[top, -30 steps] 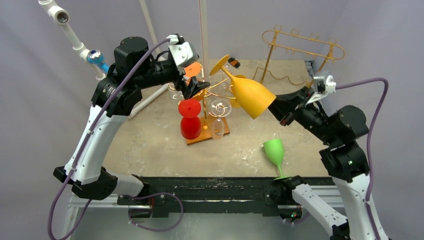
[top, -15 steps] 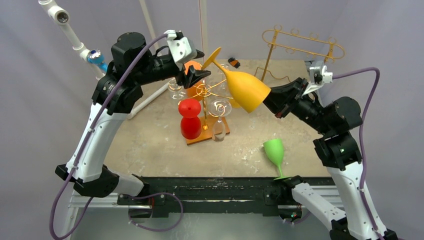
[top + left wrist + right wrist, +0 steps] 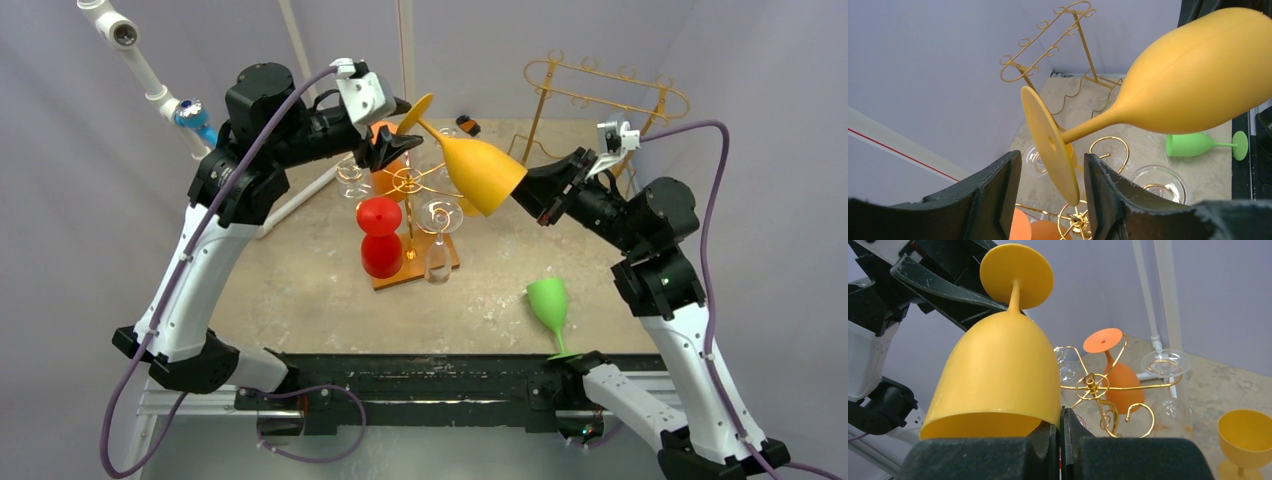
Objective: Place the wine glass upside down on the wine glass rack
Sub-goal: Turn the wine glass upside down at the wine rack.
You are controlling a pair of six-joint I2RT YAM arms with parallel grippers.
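Currently the yellow wine glass (image 3: 475, 172) is held in the air just above the wine glass rack (image 3: 412, 182). It is tilted steeply, with its foot (image 3: 1050, 150) pointing toward the left arm. The right claw (image 3: 535, 192) is closed tight, pinching the bowl wall at the rim. The left claw (image 3: 392, 140) is about half open and holds nothing. In the left wrist view the foot sits between its jaws with no visible contact.

Probable step: transfer of the glass to the left claw before hanging.

Hazards from this position:

1. The rim grip is narrow and set at one end of the glass. A nudge from the left jaws could pivot the bowl in the right claw.
2. The foot is a thin disc. Closing on it off-centre could let it slip out, and early release by the right claw would then drop the glass.
3. An orange glass (image 3: 1120, 380) and a clear glass (image 3: 438, 215) hang close below. A falling or swinging glass could knock them onto the surface (image 3: 520, 270).
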